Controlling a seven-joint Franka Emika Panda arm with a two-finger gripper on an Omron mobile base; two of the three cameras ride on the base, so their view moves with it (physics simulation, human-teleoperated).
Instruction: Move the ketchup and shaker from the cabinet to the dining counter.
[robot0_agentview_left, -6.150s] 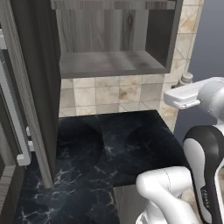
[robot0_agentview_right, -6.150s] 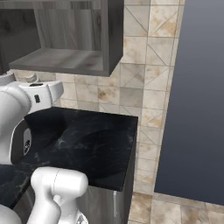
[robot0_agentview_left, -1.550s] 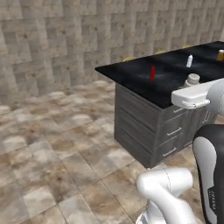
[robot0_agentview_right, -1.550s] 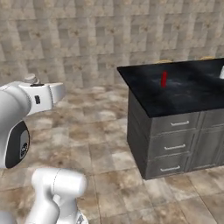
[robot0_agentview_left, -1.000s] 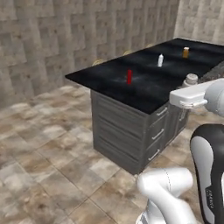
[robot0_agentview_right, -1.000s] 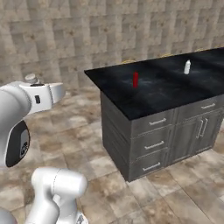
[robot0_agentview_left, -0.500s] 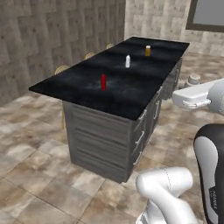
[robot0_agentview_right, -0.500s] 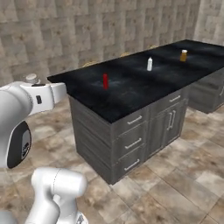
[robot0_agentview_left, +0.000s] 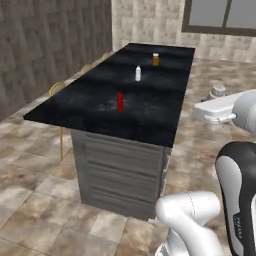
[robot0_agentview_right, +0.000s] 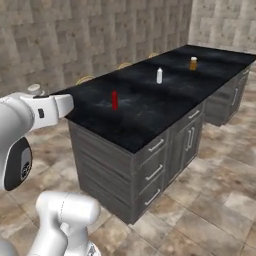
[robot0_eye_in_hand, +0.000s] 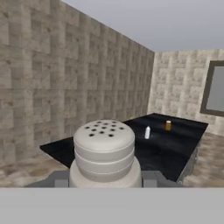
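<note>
Shaker: the small stubby pale grey-white shaker (robot0_eye_in_hand: 104, 154) with little holes in its lighter cap sits right in front of the hand camera, standing up straight.
Pincer: the pincer (robot0_eye_in_hand: 105, 180) is squeezed onto the shaker, with one dark finger tip (robot0_eye_in_hand: 62, 179) on each side of it, touching it.
Ketchup: the small slim red ketchup bottle (robot0_agentview_left: 119, 101) stands up on the long black counter with white marble lines (robot0_agentview_left: 165, 90), near the end closest to the robot.
Shaker and counter: the shaker is up in the air, away from the counter, not on it.
Other things on the counter: a slim white bottle (robot0_agentview_left: 138, 73) stands farther along than the ketchup, and an amber jar with a light lid (robot0_agentview_left: 155, 59) stands farther still. The three are well apart, in a loose row.
Counter base: grey, with drawers (robot0_agentview_right: 150, 165) that have thin metal handles.
Robot arm: the white arm (robot0_agentview_right: 35, 112) reaches out beside the near end of the counter.
Floor: brown and grey stone tiles (robot0_agentview_right: 210, 205).
</note>
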